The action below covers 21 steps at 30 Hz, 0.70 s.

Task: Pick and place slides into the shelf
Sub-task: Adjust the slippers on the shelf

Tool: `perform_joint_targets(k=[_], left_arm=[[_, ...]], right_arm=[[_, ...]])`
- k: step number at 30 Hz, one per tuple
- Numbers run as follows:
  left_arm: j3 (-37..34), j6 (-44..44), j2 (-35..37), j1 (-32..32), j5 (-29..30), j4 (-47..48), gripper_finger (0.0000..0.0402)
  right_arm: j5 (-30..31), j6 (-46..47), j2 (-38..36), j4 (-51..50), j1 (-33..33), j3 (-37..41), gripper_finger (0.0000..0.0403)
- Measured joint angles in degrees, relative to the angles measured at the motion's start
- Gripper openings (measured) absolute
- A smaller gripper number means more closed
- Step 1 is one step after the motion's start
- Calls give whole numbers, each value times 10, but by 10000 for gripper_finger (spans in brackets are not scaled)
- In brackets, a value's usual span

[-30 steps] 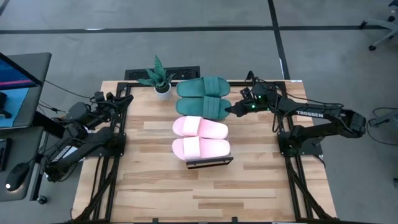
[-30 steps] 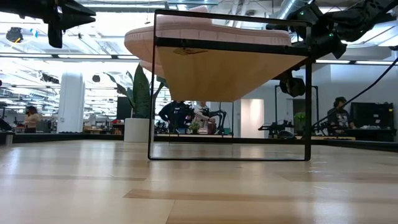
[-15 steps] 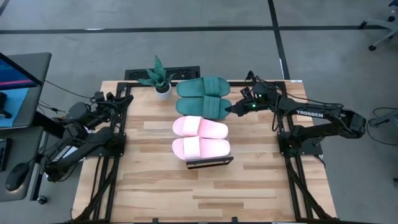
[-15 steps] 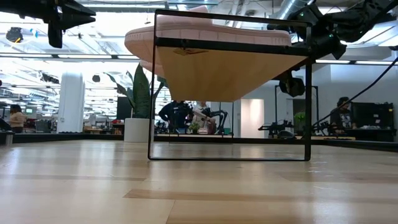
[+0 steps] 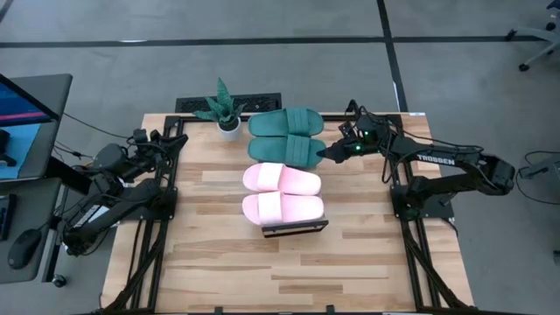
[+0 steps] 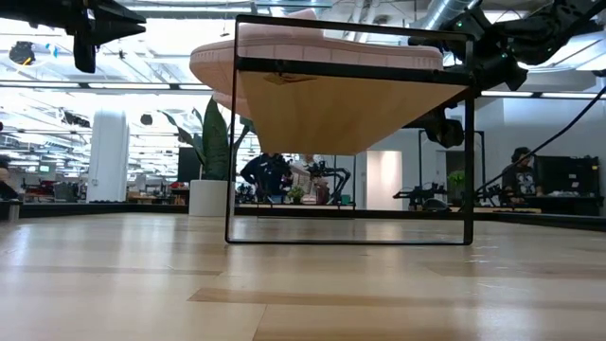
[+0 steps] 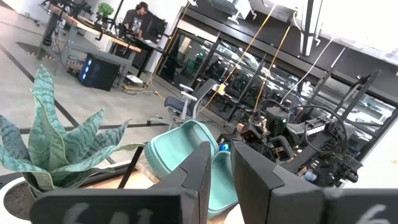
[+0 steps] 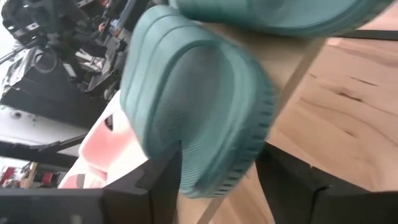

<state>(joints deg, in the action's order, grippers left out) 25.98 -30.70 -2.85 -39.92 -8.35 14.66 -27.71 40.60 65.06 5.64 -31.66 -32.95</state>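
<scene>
Right gripper at the green slide's end

Your right gripper (image 5: 325, 154) sits at 3 o'clock of the near green slide (image 5: 285, 150), fingers spread around its end (image 8: 199, 106). All four slides lie on the shelf (image 5: 296, 229), pink pair (image 5: 282, 193) at 6 o'clock. Left gripper (image 5: 171, 133) waits at 9 o'clock, narrowly parted, empty.

Two dark green slides (image 5: 285, 136) are seen side by side at upper centre of the high view, straps up. Just below them, two pale pink slides (image 5: 282, 192) are laid alike. All four are carried on the narrow, dark-framed shelf (image 5: 295, 229).
</scene>
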Motion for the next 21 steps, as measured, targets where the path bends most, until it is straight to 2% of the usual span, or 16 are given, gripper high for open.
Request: perform_joint_targets(k=[9, 21], left_arm=[[0, -1, 0, 0, -4, 0, 51], [0, -4, 0, 0, -6, 0, 51]], right_arm=[[5, -20, 0, -9, -34, 0, 233], [5, -37, 0, -9, -71, 0, 235]])
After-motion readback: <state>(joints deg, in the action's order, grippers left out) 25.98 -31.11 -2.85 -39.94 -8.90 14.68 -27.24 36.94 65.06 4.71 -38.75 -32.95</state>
